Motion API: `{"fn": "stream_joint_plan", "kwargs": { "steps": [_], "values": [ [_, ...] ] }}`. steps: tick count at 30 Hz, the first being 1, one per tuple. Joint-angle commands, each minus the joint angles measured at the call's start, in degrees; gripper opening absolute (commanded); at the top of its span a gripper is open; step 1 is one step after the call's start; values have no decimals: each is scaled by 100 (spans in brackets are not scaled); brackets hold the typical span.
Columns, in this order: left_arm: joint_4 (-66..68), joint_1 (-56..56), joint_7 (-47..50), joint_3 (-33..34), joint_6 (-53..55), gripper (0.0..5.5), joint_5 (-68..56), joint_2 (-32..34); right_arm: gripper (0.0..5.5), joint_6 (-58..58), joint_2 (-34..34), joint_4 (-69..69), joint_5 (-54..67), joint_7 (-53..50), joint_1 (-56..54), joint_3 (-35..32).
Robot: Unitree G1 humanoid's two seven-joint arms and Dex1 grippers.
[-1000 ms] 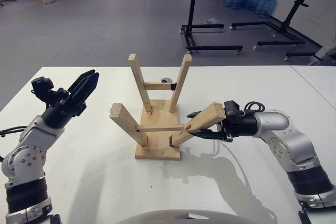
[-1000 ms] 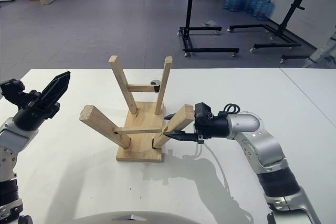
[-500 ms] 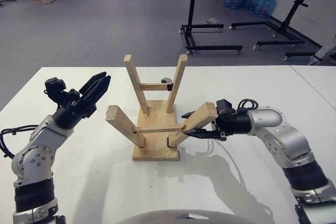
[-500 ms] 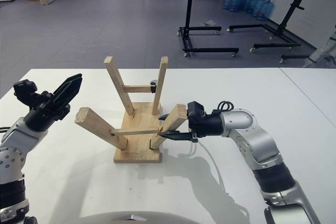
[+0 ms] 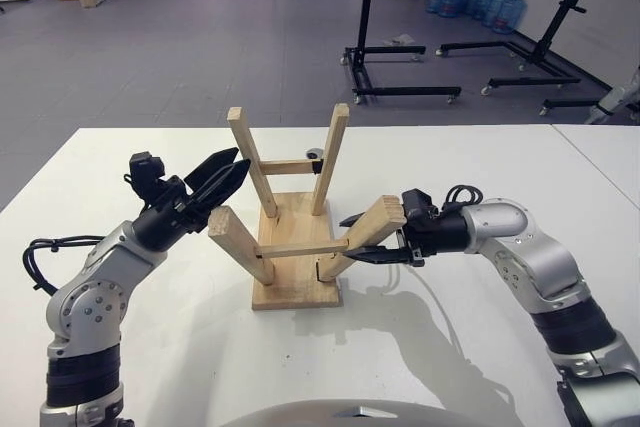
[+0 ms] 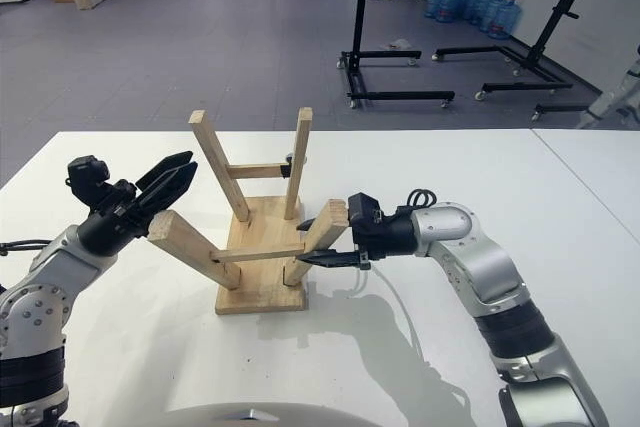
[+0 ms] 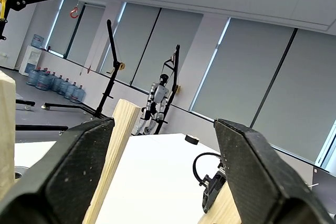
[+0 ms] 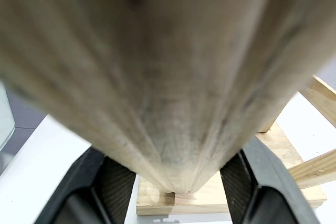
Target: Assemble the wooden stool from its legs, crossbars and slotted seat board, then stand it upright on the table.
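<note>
The wooden stool lies upside down on the white table (image 5: 150, 337), its seat board (image 5: 297, 287) flat and its legs pointing up. The far pair of legs (image 5: 248, 162) is joined by a crossbar (image 5: 292, 165). A second crossbar (image 5: 300, 247) joins the near pair. My right gripper (image 5: 362, 239) is shut on the near right leg (image 5: 380, 222); that leg (image 8: 168, 66) sits between its pads (image 8: 113, 182). My left gripper (image 5: 232, 172) is open just above the top of the near left leg (image 5: 235, 242). Its fingers (image 7: 79, 171) straddle no leg.
A small round dark object (image 5: 318, 155) lies on the table behind the stool. A second table (image 5: 610, 157) adjoins at the right. Black wheeled racks (image 5: 400, 67) stand on the floor beyond the far edge. Bare tabletop lies in front of the stool.
My left arm has swung right, bringing its open gripper from the table's left side up to the near left leg. The stool and my right gripper have shifted slightly left.
</note>
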Motion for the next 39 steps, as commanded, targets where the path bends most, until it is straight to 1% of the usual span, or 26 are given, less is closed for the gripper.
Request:
{"fn": "stream_joint_plan", "kwargs": {
  "steps": [1, 7, 15, 20, 24, 25, 30, 31, 34, 35, 38, 39],
  "values": [
    [-68, 66, 8, -164, 22, 348, 167, 9, 204, 108, 73, 125, -366, -96, -96, 288],
    [-55, 115, 10, -308, -87, 348, 335, -7, 204, 123, 133, 198, -614, -163, -270, 542],
    [-124, 45, 145, -616, -243, 348, 519, -174, 204, 411, 23, 140, -812, -132, -499, 972],
    [-91, -1, 169, -839, -310, 348, 746, -270, 204, 678, 101, 171, -772, -424, -614, 1016],
    [-62, 17, 131, -791, -351, 348, 784, -274, 204, 672, 201, 298, -956, -703, -685, 1013],
    [-44, 19, 125, -758, -369, 348, 797, -257, 234, 694, 208, 267, -943, -749, -686, 993],
    [26, -88, 86, -702, -358, 348, 779, -198, 324, 1266, 244, -162, -619, -898, -556, 777],
    [43, -97, 27, -711, -351, 348, 794, -159, 336, 1357, 284, -259, -557, -1016, -464, 669],
    [147, -130, -116, -623, -324, 348, 809, 0, 393, 1512, 196, -602, -352, -1166, -154, 353],
    [181, -154, -144, -563, -308, 348, 792, 59, 405, 1535, 130, -698, -313, -1178, -59, 247],
    [264, -235, -190, -384, -277, 348, 759, 248, 405, 1405, -38, -932, -395, -1474, 354, -275],
    [323, -326, -153, -385, -288, 348, 818, 272, 405, 1445, 71, -1071, -163, -1690, 516, -663]
  ]
}}
